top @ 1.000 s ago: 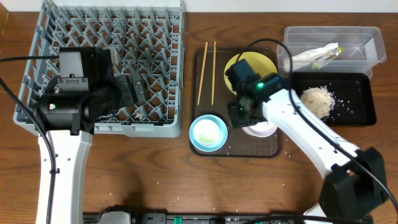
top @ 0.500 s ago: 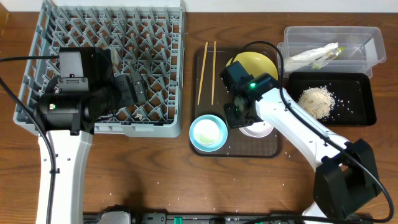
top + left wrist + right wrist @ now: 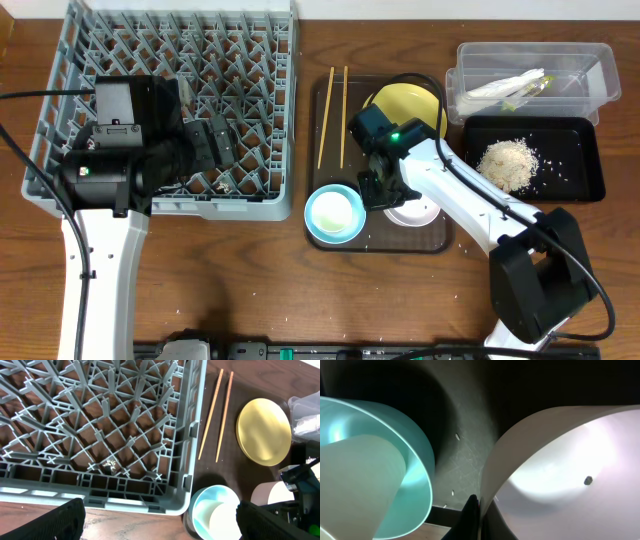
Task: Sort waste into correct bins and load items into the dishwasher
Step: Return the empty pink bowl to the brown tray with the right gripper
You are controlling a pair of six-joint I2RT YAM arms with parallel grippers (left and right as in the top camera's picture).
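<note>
My right gripper (image 3: 385, 186) is shut on the left rim of the white bowl (image 3: 420, 211), which is on the brown tray (image 3: 440, 242). In the right wrist view the rim (image 3: 570, 470) is pinched between the fingers (image 3: 477, 510). The light blue bowl (image 3: 335, 213) with the small white cup (image 3: 360, 485) inside it sits just to the left. The yellow plate (image 3: 408, 102) and the two chopsticks (image 3: 333, 115) lie at the tray's back. My left gripper (image 3: 160, 525) is open and empty over the front edge of the grey dish rack (image 3: 170, 100).
The clear tub (image 3: 590, 75) at the back right holds the white napkin (image 3: 495, 90) and the green-yellow wrapper (image 3: 532, 84). The black tray (image 3: 580, 165) in front of it holds the beige crumbs (image 3: 507, 162). Bare wooden table lies along the front.
My right gripper has moved down a little, with the white bowl's rim in it. The left arm has not moved.
</note>
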